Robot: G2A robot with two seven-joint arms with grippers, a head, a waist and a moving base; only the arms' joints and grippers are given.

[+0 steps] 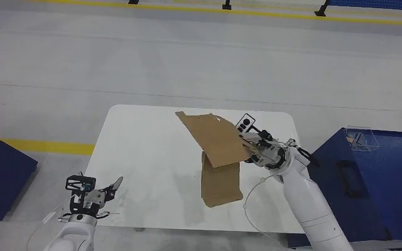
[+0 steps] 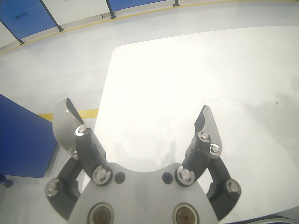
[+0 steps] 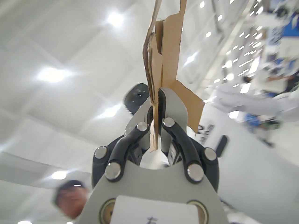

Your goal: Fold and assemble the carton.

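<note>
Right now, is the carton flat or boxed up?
Neither flat nor assembled: the carton has its panels standing apart at angles, pinched edge-on in the shut right gripper.

Brown carton point(image 1: 217, 147); white table point(image 1: 144, 163); blue bin point(image 1: 361, 182).

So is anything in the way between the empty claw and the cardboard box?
Nothing visible is. Only bare white table lies between the open left gripper and the carton, which the right gripper is clamped on.
</note>
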